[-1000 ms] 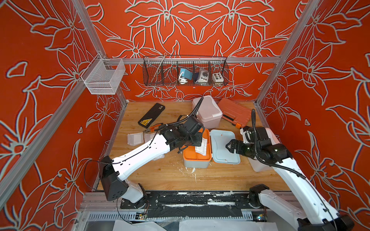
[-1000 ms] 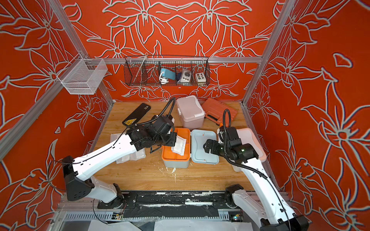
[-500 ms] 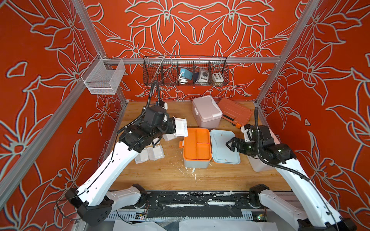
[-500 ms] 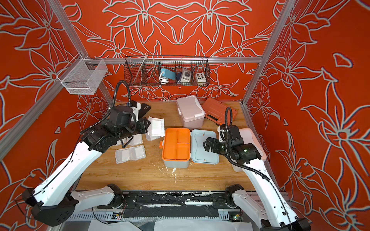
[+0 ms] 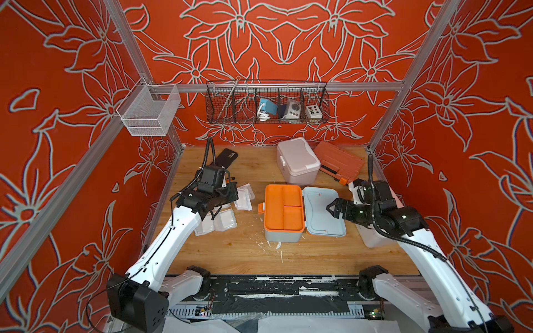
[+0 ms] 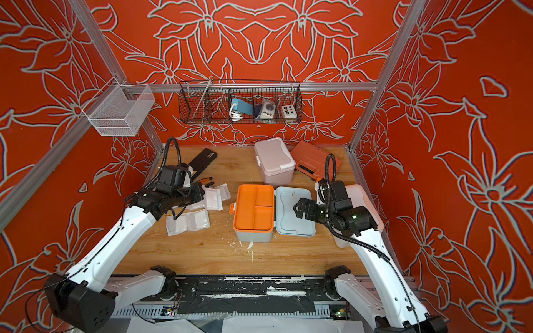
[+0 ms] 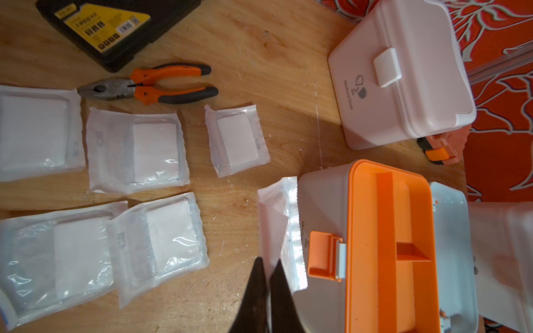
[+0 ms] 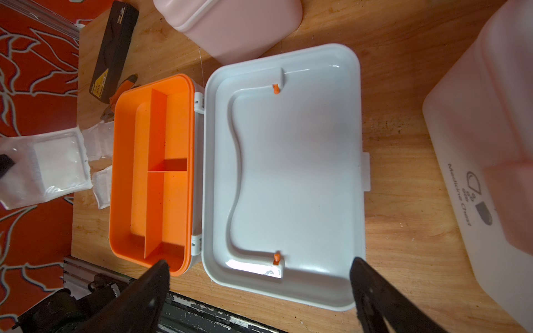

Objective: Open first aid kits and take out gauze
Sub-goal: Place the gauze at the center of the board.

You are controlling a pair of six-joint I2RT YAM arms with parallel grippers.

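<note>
Carrying one gauze packet [image 7: 274, 219] by its edge, the left pincer [image 7: 269, 262] is clamped together on the wrapper; the packet hangs over the counter [image 5: 245, 253], between the loose packets [image 7: 135, 150] and the blue-grey kit [image 5: 281, 238]; five packets lie flat there in rough rows, near the pliers [image 7: 150, 83] and the black case [image 7: 115, 26]; the kit's lid [image 5: 323, 212] is thrown fully back and flat; its orange tray [image 8: 150, 178] shows bare compartments, though anything beneath the tray is hidden; the right pincer [image 8: 259, 261] hovers over that lid with jaws wide apart, gripping nothing; the pink kit [image 5: 298, 161] sits at the back, lid down and latch closed, beside the orange tool case [image 5: 339, 161]; the white kit [image 8: 490, 144] stands at the right edge, largely under the right arm, and looks shut; step in hand, by my reading: laying this packet out with the rest, first kit seemingly done; next move calls for lowering the left arm onto bare wood near the pile, parting the jaws, and letting the thin wrapper drop clear; after that, a latch to lift, the white kit being nearest the idle right pincer.
</note>
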